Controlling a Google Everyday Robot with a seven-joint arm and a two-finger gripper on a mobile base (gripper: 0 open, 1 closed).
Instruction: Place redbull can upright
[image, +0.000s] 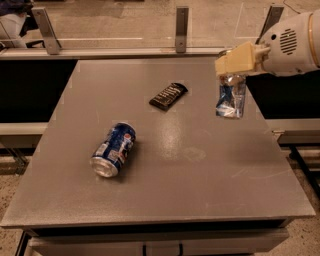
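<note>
The redbull can (231, 98) is a slim silver can with light blue patches and a dented body. It hangs upright at the right side of the grey table (165, 165), its base well above the surface. My gripper (235, 64) comes in from the right on a white arm and is shut on the can's top end. The cream fingers (239, 59) hide the can's top.
A wider dark blue can (113, 149) lies on its side at the table's left front. A dark snack bar (168, 95) lies near the middle back. Metal posts (182, 29) and a rail run behind the table. The table's right edge is close to the held can.
</note>
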